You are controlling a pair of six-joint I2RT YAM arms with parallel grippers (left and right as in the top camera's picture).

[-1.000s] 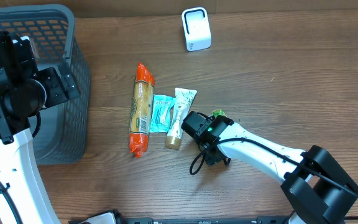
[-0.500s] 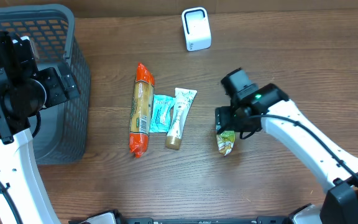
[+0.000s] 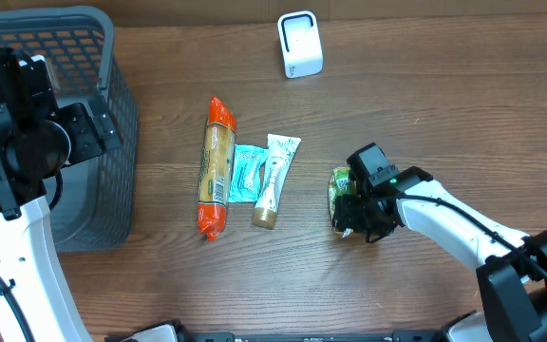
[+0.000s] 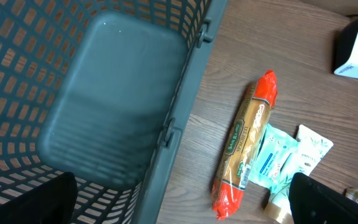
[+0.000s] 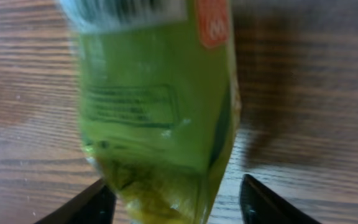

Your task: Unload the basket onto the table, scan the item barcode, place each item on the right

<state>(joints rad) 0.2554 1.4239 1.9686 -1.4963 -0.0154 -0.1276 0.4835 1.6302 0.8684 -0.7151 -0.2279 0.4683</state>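
Left gripper is parked over the grey plastic mesh basket at 9 o'clock, fingers spread wide and empty, I'd guess just waiting to take scanned stuff. Next comes the queue, lying flat side by side so each is easy to pick: long pasta packet with orange-red ends, teal foil sachet, white tube with a gold cap. The small white boxy scanner sits at 12 o'clock, well apart. At the tube's 3 o'clock the crumpled green plastic packet lies on the brown wooden table, with the right gripper straddling it. Its jaws are apart with a gap on one side, so it doesn't look clamped. Half a second ago that packet sat a bit further toward 6 o'clock, below the gripper; the rest hasn't budged.
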